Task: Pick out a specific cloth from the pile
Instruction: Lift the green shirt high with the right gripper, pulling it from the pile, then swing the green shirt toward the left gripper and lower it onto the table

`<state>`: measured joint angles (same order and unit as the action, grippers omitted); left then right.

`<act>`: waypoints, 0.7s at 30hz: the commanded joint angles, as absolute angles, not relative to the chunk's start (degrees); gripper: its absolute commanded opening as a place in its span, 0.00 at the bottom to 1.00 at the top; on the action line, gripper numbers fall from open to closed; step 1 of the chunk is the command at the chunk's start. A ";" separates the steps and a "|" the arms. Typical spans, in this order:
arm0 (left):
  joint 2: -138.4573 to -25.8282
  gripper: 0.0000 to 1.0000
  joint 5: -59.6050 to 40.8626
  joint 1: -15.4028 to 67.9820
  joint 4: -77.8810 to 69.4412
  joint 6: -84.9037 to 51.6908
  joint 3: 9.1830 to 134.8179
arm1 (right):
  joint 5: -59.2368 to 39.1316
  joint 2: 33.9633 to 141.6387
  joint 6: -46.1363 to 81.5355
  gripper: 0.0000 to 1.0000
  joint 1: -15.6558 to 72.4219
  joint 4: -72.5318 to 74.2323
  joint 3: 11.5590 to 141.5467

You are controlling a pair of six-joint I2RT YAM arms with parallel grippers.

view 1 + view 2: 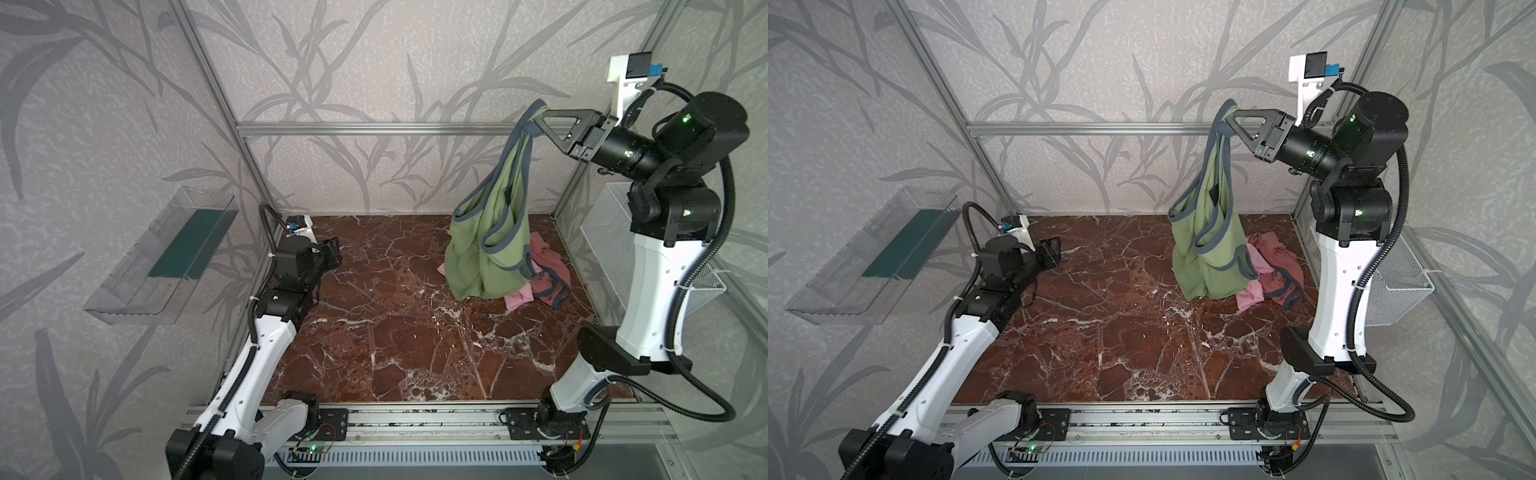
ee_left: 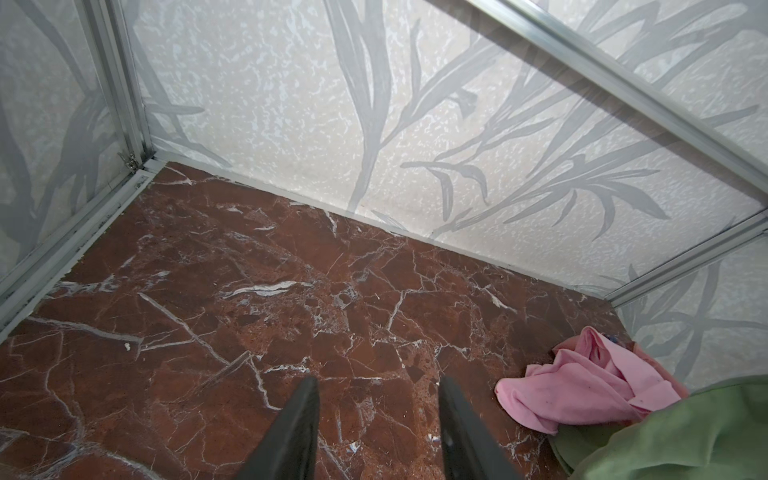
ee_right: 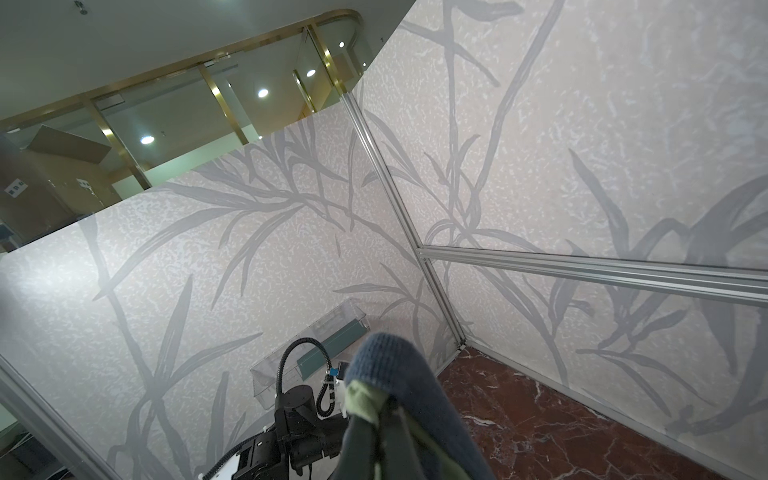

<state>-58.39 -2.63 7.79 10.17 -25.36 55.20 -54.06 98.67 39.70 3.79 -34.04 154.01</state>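
Olive-green shirt [image 1: 478, 249] hangs lengthwise from your right pincer [image 1: 539, 121], which is clamped on its navy strap. In both top views its hem falls toward 7 o'clock, just beside the pile [image 1: 548, 270] on the surface [image 1: 395, 340]. Your left pincer [image 2: 378, 382], half-spread and empty, sits well apart at 9 o'clock.

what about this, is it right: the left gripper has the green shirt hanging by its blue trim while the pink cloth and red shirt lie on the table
Wrong arm: the right gripper holds it, not the left, as both top views show. The green shirt does hang by its blue trim while the pink cloth and red shirt lie on the table.
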 commanded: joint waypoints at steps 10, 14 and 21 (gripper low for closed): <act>-47.86 0.45 0.33 8.00 21.83 -24.76 56.38 | -44.44 93.65 28.90 0.00 22.16 -38.82 154.26; -45.45 0.45 1.55 8.02 24.73 -23.89 56.96 | -42.07 94.51 27.03 0.00 26.76 -39.53 154.02; -42.35 0.45 2.52 8.00 27.28 -23.41 56.89 | -38.67 99.39 23.91 0.00 35.16 -40.51 155.52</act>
